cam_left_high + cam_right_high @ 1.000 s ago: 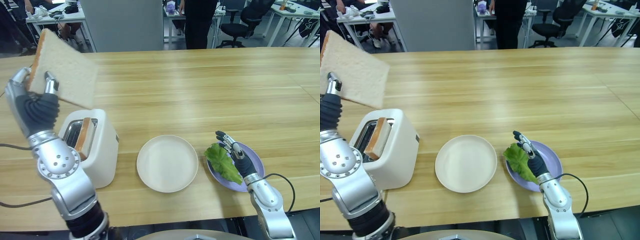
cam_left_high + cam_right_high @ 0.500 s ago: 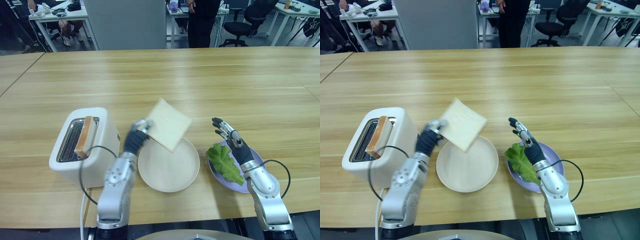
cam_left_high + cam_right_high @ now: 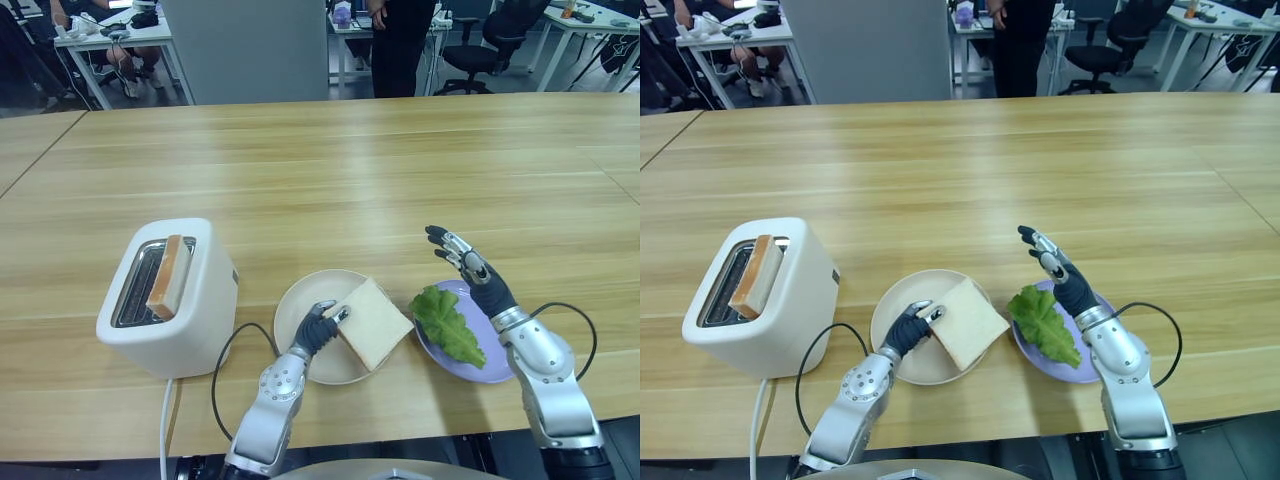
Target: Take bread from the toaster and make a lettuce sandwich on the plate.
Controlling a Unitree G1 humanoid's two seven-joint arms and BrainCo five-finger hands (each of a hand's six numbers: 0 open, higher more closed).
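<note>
The left robot hand (image 3: pixel 318 327) lies low over the cream plate (image 3: pixel 303 296), fingers curled around the near-left edge of a slice of bread (image 3: pixel 376 322). The slice stretches to the right of this hand, resting tilted on the plate's right part and overhanging the rim. To the hand's left on the bench (image 3: pixel 350 170) stands the white toaster (image 3: pixel 190 320), with a second slice (image 3: pixel 166 277) upright in its slot. The right robot hand (image 3: pixel 470 270) is released, fingers spread and holding nothing. Just below and left of it, a lettuce leaf (image 3: pixel 447 325) lies on a purple dish (image 3: pixel 490 372).
</note>
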